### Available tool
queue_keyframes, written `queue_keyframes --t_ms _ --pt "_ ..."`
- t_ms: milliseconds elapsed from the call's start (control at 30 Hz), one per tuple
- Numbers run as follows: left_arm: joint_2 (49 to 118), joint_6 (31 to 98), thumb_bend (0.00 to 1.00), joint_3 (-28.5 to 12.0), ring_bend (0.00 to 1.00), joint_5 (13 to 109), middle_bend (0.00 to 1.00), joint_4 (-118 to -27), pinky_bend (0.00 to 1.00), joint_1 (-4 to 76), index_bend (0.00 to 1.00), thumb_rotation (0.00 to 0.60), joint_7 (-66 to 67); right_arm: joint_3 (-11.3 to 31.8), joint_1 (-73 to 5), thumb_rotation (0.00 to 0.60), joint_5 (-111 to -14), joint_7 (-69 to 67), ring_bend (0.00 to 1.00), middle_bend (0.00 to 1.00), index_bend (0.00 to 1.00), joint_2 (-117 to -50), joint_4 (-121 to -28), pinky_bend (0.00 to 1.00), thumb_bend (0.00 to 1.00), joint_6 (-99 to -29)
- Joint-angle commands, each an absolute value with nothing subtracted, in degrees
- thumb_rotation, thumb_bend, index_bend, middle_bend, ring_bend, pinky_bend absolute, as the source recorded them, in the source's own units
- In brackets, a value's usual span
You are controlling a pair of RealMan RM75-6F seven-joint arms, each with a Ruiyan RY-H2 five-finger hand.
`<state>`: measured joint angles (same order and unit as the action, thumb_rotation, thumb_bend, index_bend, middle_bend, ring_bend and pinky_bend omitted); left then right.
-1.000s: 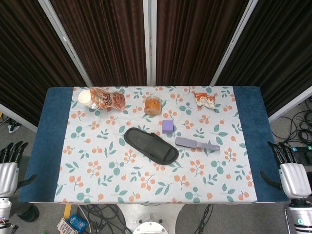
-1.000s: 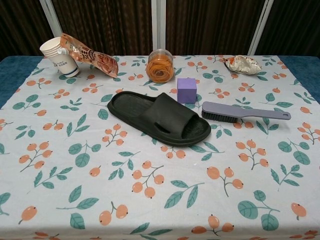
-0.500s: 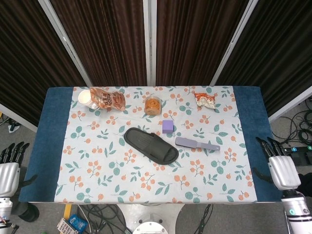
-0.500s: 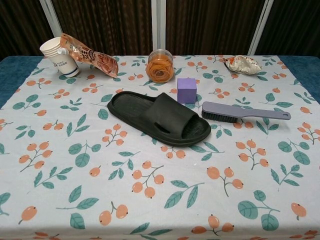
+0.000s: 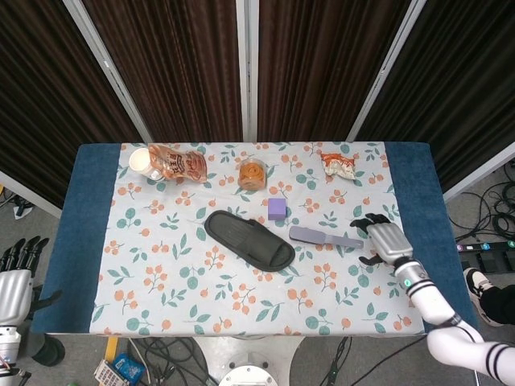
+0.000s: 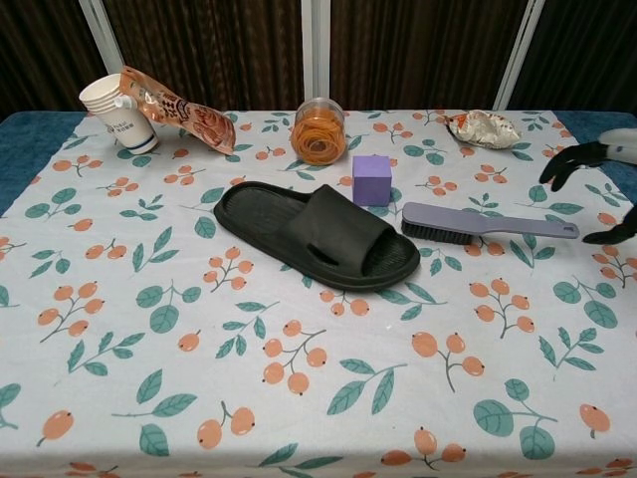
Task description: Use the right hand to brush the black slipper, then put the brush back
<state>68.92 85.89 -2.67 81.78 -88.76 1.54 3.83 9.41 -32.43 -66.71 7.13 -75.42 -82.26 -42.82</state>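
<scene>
Two hands are in view, and both hold nothing. The left hand hangs beside the near left corner of the counter, off its edge, with the fingers straight and a little apart. The right hand is over the right part of the floral cloth, its dark fingers spread; in the chest view the fingertips show at the right border, just beside the end of the brush handle, not touching it.

The purple brush lies flat on the cloth, bristles toward the slipper, handle pointing to the right. The black slipper lies near the middle of the counter, sole down, at an angle, just to the left of the brush. Behind them, close to the slipper, stands a small purple cube. Farther back is a clear jar with orange content, a crumpled snack wrapper at the right, and at the left an orange snack bag leaning on a stack of paper cups.
</scene>
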Motion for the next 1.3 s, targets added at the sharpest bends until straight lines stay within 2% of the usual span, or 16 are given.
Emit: queue_keyframes --t_ms 33,200,333,667,867,1000,1300 --pt "69.2 85.7 0.16 -2.6 0.02 81.7 0.19 -88.0 0.12 1.5 0.15 0.600 3.2 10.3 -36.5 0.600 -61.5 10.1 0.15 0.28 0.26 -79.8 -77.4 0.14 0.10 -38.0" --pt "69.6 85.6 0.16 -2.6 0.02 81.8 0.19 -86.9 0.12 1.6 0.15 0.600 2.5 9.8 -39.3 0.600 -57.8 11.3 0.25 0.36 0.33 -81.9 -74.6 0.21 0.10 -34.9" --pt "69.8 85.6 0.16 -2.7 0.02 81.7 0.19 -86.5 0.12 1.6 0.15 0.600 2.2 9.4 -40.6 0.600 -56.0 10.9 0.31 0.41 0.38 -82.0 -74.6 0.33 0.10 -33.2" --pt "70.0 85.6 0.16 -2.8 0.02 81.6 0.19 -86.2 0.12 1.6 0.15 0.600 1.9 8.0 -42.0 0.600 -53.6 8.9 0.35 0.44 0.42 -80.9 -75.6 0.37 0.10 -31.0" --pt "70.2 85.6 0.16 -2.8 0.02 81.5 0.19 -85.9 0.12 1.5 0.15 0.600 1.6 7.9 -43.1 0.600 -51.8 5.6 0.40 0.47 0.46 -80.7 -75.1 0.43 0.12 -27.6" --pt "70.2 85.9 0.16 -2.9 0.02 81.4 0.19 -85.9 0.12 1.3 0.15 0.600 1.6 8.3 -44.1 0.600 -49.9 2.4 0.46 0.49 0.48 -80.3 -74.8 0.51 0.12 -24.2" --pt "70.5 86.2 0.16 -2.9 0.02 81.3 0.19 -85.5 0.12 1.0 0.15 0.600 1.2 8.9 -46.3 0.600 -47.6 -3.6 0.50 0.50 0.51 -79.7 -73.1 0.61 0.15 -18.0"
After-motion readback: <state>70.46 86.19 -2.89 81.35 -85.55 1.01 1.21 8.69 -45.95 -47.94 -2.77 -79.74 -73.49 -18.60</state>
